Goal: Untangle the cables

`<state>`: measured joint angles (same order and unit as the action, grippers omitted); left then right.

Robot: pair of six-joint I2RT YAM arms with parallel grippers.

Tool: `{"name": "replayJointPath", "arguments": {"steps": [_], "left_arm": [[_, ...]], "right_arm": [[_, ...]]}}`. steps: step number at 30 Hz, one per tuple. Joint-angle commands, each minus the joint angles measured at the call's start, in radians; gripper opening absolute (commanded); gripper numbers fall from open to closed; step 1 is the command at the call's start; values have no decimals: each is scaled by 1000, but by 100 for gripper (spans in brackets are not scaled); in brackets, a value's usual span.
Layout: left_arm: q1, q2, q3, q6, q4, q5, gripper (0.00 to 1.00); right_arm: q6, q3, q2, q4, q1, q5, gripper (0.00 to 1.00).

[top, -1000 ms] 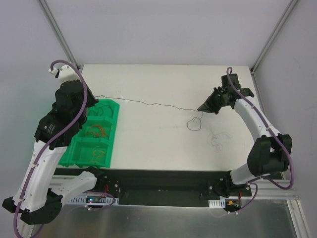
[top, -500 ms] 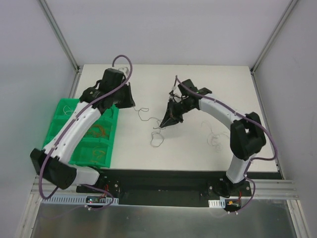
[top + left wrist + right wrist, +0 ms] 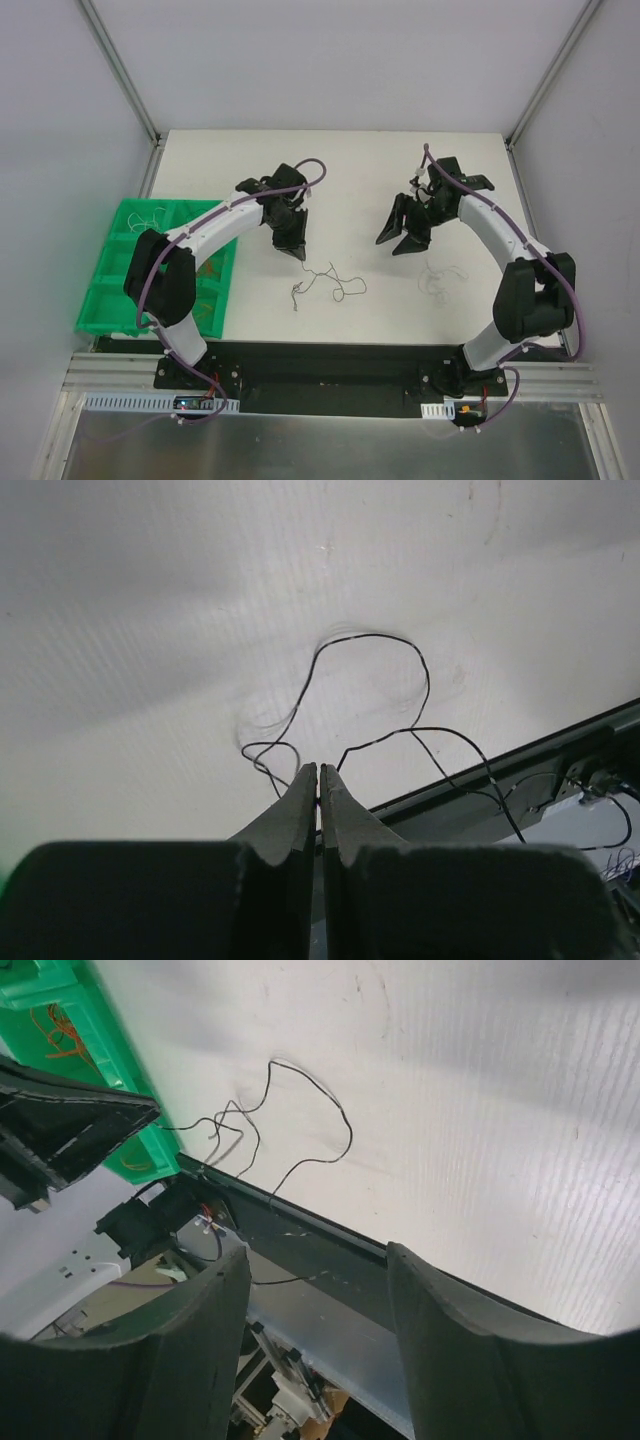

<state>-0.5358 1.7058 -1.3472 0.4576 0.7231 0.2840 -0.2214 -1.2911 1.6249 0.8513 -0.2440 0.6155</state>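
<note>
The left fingers (image 3: 300,802) are pressed together, pinching one end of the black cable (image 3: 372,680). The rest of it lies in loose loops on the bench (image 3: 350,170), between the two arms near the front edge. The right fingers (image 3: 212,1305) stand wide apart above the bench, holding nothing. A white cable (image 3: 441,279) lies just beside them. Orange cables (image 3: 58,1026) sit in the green tray (image 3: 98,322) at the left.

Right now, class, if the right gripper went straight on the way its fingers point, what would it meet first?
Probably the bare table: the right gripper, fingers open, tilts down toward it. The black cable lies close to that line, so it might be touched first; depth is unclear.
</note>
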Motion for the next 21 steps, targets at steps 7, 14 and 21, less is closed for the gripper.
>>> {"name": "replayJointPath", "arguments": {"steps": [7,14,21], "left_arm": [[-69,-32,83,1,15,-176,9],[-76,-141,125,49,30,-310,49],[-99,-179,174,43,-11,-116,99]], "right_arm": [[92,76,-83,34,-14,-10,59],[134,84,-68,43,-14,13,59],[146,115,-98,20,-15,27,58]]}}
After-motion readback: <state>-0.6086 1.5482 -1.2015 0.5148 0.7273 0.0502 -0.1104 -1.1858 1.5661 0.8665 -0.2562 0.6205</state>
